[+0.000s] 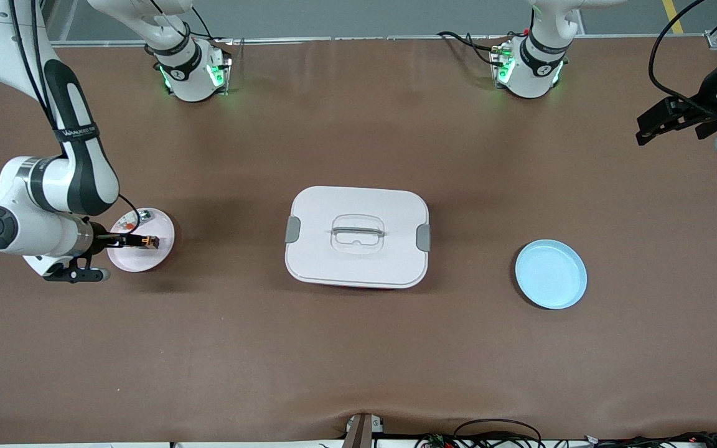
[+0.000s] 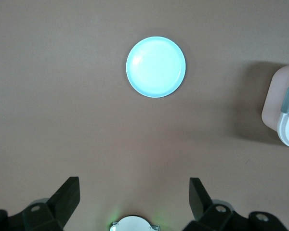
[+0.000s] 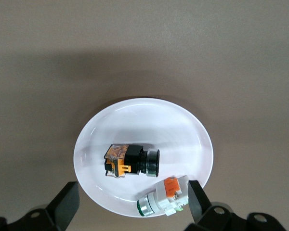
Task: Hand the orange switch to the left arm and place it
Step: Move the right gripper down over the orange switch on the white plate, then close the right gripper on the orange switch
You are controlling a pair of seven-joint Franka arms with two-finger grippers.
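Note:
The orange switch (image 1: 147, 242), black with an orange part, lies on a white plate (image 1: 140, 261) toward the right arm's end of the table. In the right wrist view the switch (image 3: 130, 161) lies near the middle of the plate (image 3: 144, 120). My right gripper (image 1: 112, 240) hangs open and empty above the plate's edge (image 3: 133, 204). The white box (image 1: 356, 264) stands closed at the table's middle. My left gripper (image 1: 654, 124) waits open and empty in the air at the left arm's end (image 2: 135, 197).
A small silver-green item (image 3: 166, 197) lies on the same plate beside the switch. A light blue empty plate (image 1: 550, 274) sits between the box and the left arm's end; the left wrist view shows this plate (image 2: 155, 66) and a corner of the box (image 2: 284, 110).

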